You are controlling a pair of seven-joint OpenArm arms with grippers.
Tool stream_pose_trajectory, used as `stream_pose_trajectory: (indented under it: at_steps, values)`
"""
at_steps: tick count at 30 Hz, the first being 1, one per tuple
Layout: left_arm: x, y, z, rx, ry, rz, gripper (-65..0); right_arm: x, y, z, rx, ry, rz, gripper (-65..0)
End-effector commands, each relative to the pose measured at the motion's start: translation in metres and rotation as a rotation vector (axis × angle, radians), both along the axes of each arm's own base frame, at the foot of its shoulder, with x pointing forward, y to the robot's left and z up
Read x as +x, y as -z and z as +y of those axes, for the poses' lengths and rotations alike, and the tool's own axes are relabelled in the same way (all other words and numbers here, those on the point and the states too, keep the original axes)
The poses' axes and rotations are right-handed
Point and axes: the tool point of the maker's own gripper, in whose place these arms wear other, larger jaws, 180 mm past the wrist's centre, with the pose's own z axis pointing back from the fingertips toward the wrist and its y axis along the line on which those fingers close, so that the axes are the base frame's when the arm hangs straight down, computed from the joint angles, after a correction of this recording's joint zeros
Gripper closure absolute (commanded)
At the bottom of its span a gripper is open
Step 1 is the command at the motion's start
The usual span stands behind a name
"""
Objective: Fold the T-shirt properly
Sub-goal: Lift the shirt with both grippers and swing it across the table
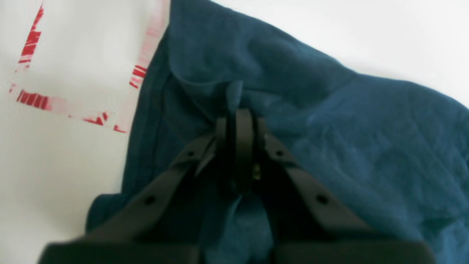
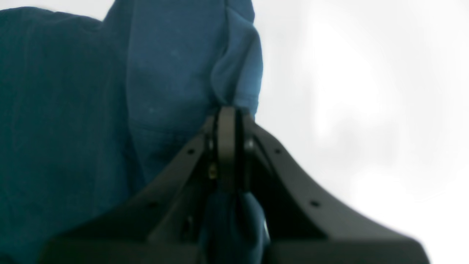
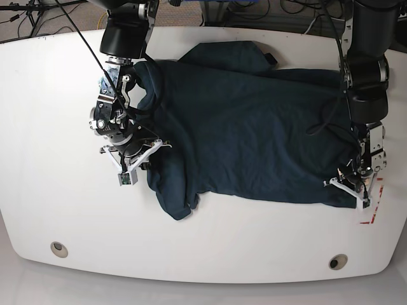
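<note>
1. Across the middle of a white worktop, a dark teal T-shirt lies spread out and rumpled, one sleeve trailing toward the near edge.
2. At the shirt's edge beside red tape marks, the left gripper has its jaws pressed together on a pinch of cloth.
3. At the opposite end, the right gripper likewise has its jaws clamped on a fold of the shirt.
</note>
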Motion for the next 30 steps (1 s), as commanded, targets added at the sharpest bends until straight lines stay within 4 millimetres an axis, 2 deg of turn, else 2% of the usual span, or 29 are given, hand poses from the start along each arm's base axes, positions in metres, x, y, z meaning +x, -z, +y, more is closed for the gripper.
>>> stream_pose_trajectory:
  at_steps: [1, 5, 9, 11, 15, 19, 23, 30]
  values:
    - [0.016, -0.026, 0.009, 0.012, -0.007, -0.068, 0.0, 0.014, -0.022, 0.0, 0.005, 0.002, -0.074, -0.3]
    - [0.017, -0.029, 0.009, 0.006, -0.009, -0.068, 0.0, 0.015, -0.033, -0.001, -0.003, 0.004, -0.104, -0.3]
    - [0.024, -0.058, 0.012, -0.055, -0.036, -0.132, 0.0, 0.01, -0.048, -0.005, -0.022, 0.009, -0.145, -0.3]
    - [0.022, -0.066, 0.011, -0.081, -0.039, -0.14, 0.0, 0.009, -0.06, -0.008, -0.035, 0.016, -0.178, -0.3]
    - [0.007, -0.084, 0.012, -0.059, -0.011, -0.142, 0.0, -0.001, -0.075, -0.014, -0.067, 0.027, -0.226, -0.2]
    - [-0.012, -0.1, -0.002, 0.002, 0.051, -0.169, 0.0, -0.011, -0.081, -0.018, -0.091, 0.027, -0.243, -0.2]
    - [-0.029, -0.125, -0.02, 0.046, 0.113, -0.235, 0.0, -0.019, -0.095, -0.026, -0.127, 0.025, -0.278, -0.2]
    - [-0.046, -0.167, -0.026, 0.083, 0.132, -0.328, 0.0, -0.019, -0.126, -0.036, -0.191, 0.018, -0.359, -0.2]
